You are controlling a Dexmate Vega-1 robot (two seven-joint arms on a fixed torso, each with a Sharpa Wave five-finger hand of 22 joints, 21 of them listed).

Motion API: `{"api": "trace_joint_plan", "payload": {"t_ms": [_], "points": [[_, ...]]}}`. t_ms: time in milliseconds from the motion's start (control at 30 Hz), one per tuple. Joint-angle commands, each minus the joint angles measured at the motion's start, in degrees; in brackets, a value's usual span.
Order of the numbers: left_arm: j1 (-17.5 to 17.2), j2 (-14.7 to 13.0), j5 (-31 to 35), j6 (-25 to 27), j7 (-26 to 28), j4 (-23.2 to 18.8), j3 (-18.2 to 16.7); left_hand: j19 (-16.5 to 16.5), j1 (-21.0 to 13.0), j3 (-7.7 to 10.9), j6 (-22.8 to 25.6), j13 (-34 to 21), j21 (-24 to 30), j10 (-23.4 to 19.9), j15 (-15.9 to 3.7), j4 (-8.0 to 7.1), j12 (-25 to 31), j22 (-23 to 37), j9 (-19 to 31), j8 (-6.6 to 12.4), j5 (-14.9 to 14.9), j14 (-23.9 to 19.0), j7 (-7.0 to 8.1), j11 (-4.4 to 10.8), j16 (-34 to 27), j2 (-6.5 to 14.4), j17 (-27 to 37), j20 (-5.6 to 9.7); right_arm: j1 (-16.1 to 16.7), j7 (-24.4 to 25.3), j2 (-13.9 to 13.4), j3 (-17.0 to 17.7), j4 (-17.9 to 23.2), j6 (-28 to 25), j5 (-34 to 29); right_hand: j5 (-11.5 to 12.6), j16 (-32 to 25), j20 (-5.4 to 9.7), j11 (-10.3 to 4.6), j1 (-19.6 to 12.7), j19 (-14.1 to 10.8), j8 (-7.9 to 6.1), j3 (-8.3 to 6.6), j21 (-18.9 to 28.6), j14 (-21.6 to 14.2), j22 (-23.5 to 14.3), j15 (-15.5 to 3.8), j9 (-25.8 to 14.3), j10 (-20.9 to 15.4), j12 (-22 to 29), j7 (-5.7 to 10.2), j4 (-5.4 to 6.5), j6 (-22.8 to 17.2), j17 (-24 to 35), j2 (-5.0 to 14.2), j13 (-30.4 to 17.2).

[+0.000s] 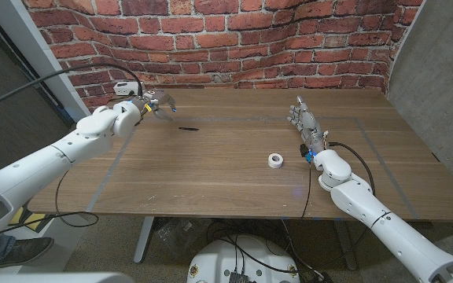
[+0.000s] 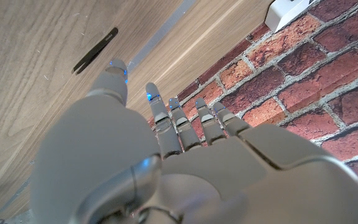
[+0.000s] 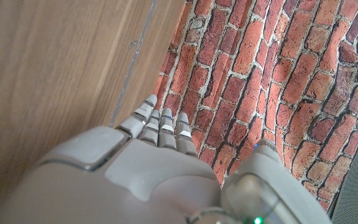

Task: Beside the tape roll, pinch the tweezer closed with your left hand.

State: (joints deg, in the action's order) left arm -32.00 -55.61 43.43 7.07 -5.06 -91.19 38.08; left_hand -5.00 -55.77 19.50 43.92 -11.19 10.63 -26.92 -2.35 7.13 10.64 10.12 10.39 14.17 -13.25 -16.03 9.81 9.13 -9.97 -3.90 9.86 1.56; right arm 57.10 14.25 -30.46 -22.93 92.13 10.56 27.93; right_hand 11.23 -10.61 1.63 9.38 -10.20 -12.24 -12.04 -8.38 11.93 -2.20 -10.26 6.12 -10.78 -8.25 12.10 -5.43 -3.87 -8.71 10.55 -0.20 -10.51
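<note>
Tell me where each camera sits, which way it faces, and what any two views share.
Head view: robot's head, looking down at the table; both arms, left robot hand, right robot hand, tape roll.
Left wrist view: along its robot hand toward the brick wall.
Right wrist view: same, over its own hand.
Shared: tweezer, head and left wrist.
</note>
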Motion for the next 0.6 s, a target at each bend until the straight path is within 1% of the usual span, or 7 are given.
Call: {"api": "trace_joint_plan", "payload": {"t_ms": [33, 100, 167, 200, 367, 433, 600], "points": [[1.88, 2.57, 2.33, -2.75, 1.87, 4.2, 2.61, 0.05, 0.01, -0.35, 0.39, -0.03, 0.54, 0.38, -8.38, 0.05, 0.26, 0.08, 0.14, -0.24, -0.43, 0.49, 0.14, 0.11, -0.18, -0.35, 0.2, -0.14, -0.4, -0.02, -0.12, -0.14, 0.14, -0.28, -0.12, -0.03, 0.02, -0.37, 0.31, -0.49, -0.13, 0.34, 0.0, 0.04, -0.23, -0.34, 0.37, -0.27, -0.06, 0.28, 0.0, -0.36, -0.35, 0.07, 0.28, -0.3], [1.47, 3.0, 2.74, -2.52, 3.92, 4.62, 2.72, 0.03, -0.1, -0.35, 0.65, -0.03, 0.57, 0.38, -8.05, 0.06, 0.33, 0.07, 0.15, -0.27, -0.51, 0.52, 0.09, 0.1, -0.23, -0.32, 0.2, -0.68, -0.37, 0.23, -0.08, -0.12, 0.23, -0.39, -0.18, -0.04, 0.02, -0.4, 0.35, -0.49, -0.13, 0.35, 0.0, 0.04, -0.24, -0.34, 0.38, -0.28, -0.06, 0.28, -0.01, -0.37, -0.34, 0.07, 0.29, -0.3], [1.28, 3.33, 2.89, -2.39, 5.05, 4.94, 2.86, 0.08, -0.21, -0.37, 0.84, -0.03, 0.56, 0.2, -8.07, 0.11, 0.44, 0.07, 0.16, -0.27, -0.56, 0.45, 0.13, 0.17, -0.27, -0.35, 0.18, -0.73, -0.27, 0.27, -0.13, -0.06, 0.4, -0.53, -0.07, -0.04, 0.01, -0.4, 0.37, -0.49, -0.12, 0.35, 0.01, 0.04, -0.26, -0.34, 0.38, -0.28, -0.07, 0.29, 0.0, -0.38, -0.36, 0.07, 0.3, -0.3], [1.4, 3.46, 2.93, -2.49, 5.05, 5.15, 3.04, 0.16, -0.24, -0.39, 1.18, -0.02, 0.54, 0.1, -8.13, 0.12, 0.51, 0.06, 0.16, -0.21, -0.6, 0.45, 0.03, 0.39, -0.28, -0.36, 0.18, -0.88, -0.22, 0.42, -0.18, -0.06, 0.53, -0.66, -0.15, -0.04, 0.01, -0.42, 0.33, -0.49, -0.13, 0.35, 0.01, 0.04, -0.26, -0.34, 0.38, -0.28, -0.07, 0.29, 0.0, -0.38, -0.36, 0.07, 0.3, -0.3], [2.11, 4.42, 2.85, -3.15, 5.6, 6.95, 3.94, 0.07, -0.29, -0.44, 1.45, -0.01, 0.6, 0.0, -8.16, 0.08, 0.6, 0.05, 0.17, -0.3, -0.71, 0.37, 0.03, 0.4, -0.37, -0.33, 0.19, -1.18, -0.13, 0.63, -0.21, -0.06, 0.69, -0.72, -0.29, -0.04, 0.02, -0.41, 0.32, -0.49, -0.13, 0.37, 0.02, 0.04, -0.25, -0.34, 0.38, -0.28, -0.11, 0.3, 0.0, -0.4, -0.37, 0.07, 0.32, -0.3], [2.44, 5.18, 2.07, -3.62, 5.92, 8.22, 4.2, -0.14, -0.3, -0.46, 1.88, 0.0, 0.7, -0.17, -8.23, 0.03, 0.7, 0.05, 0.16, -0.29, -0.79, 0.27, 0.23, 0.7, -0.44, -0.27, 0.21, -1.82, -0.08, 0.75, -0.21, -0.05, 0.86, -0.89, -0.25, -0.04, 0.01, -0.43, 0.35, -0.49, -0.14, 0.37, 0.03, 0.04, -0.27, -0.34, 0.4, -0.28, -0.11, 0.3, 0.0, -0.41, -0.38, 0.07, 0.33, -0.31], [3.7, 6.46, 0.93, -4.68, 5.74, 10.54, 5.13, -0.4, -0.55, -0.42, 2.98, 0.03, 0.81, -0.7, -8.62, 0.04, 0.92, 0.06, 0.15, -0.19, -0.97, -0.32, 0.32, 1.36, -0.66, -0.11, 0.23, -1.99, 0.06, 0.95, -0.38, 0.01, 1.4, -1.32, -0.22, -0.05, 0.01, -0.45, 0.4, -0.49, -0.14, 0.37, 0.04, 0.04, -0.27, -0.34, 0.41, -0.28, -0.15, 0.32, -0.02, -0.42, -0.4, 0.07, 0.35, -0.31]]}}
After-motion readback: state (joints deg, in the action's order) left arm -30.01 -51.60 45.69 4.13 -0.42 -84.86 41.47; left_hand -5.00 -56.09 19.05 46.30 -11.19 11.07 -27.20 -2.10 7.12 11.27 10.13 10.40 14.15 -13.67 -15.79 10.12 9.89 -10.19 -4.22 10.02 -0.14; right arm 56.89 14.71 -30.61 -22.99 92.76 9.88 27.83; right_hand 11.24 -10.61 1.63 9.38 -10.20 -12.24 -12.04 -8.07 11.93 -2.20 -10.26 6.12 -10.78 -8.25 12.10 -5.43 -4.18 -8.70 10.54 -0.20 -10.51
